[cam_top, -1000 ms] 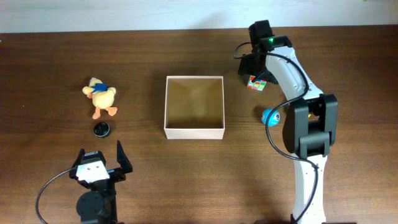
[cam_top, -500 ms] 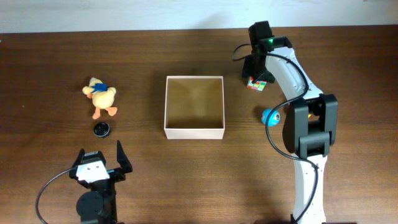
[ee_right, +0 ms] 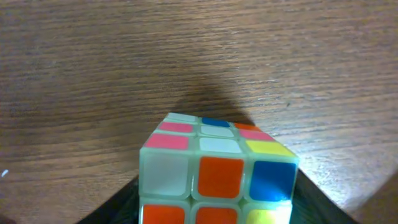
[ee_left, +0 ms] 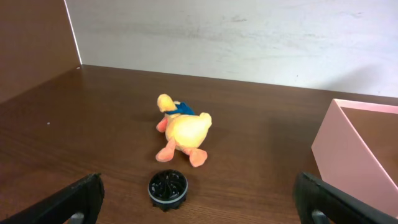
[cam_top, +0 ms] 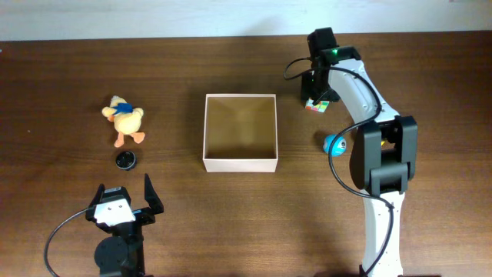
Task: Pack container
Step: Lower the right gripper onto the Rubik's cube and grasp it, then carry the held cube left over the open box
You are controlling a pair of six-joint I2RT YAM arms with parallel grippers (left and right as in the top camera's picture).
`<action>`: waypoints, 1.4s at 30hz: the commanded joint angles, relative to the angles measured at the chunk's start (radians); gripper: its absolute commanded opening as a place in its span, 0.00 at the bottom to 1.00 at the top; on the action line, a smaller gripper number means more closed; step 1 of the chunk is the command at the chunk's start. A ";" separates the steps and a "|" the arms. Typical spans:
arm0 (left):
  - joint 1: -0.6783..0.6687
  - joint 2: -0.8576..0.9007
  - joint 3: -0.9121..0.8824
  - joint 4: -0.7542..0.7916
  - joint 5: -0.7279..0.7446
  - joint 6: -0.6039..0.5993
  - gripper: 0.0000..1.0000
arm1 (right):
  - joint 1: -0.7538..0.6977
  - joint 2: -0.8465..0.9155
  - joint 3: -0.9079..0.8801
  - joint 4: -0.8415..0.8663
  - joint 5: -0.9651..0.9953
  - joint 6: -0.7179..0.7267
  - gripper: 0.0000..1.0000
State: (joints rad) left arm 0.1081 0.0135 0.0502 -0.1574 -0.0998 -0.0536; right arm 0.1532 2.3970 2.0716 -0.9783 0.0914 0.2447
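A duck (cam_top: 123,121) lies far left, a black disc (cam_top: 125,160) near it. The left gripper (cam_top: 124,192) stands wide open. Mid-table sits the box (cam_top: 240,164), only its tan floor showing inside. The right gripper (cam_top: 317,96) straddles a cube (cam_top: 315,105) just right of the box; whether the jaws clamp it I cannot tell. A blue ball (cam_top: 333,142) lies right of the box.

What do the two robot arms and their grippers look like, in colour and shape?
The right arm has white tubular links, black boxy joints, a thin black cable along it and a small green light near the wrist. The left gripper has a white body and two black fingers.
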 commanded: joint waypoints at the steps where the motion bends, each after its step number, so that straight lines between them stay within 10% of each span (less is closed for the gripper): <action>1: 0.005 -0.008 -0.006 0.003 0.018 -0.013 0.99 | -0.018 0.002 -0.010 0.002 -0.013 -0.009 0.44; 42: 0.005 -0.008 -0.006 0.003 0.018 -0.013 0.99 | 0.047 -0.023 0.549 -0.283 -0.013 -0.111 0.30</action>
State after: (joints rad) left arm 0.1081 0.0135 0.0502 -0.1574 -0.0998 -0.0536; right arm 0.1658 2.3970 2.5355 -1.2411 0.0845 0.1543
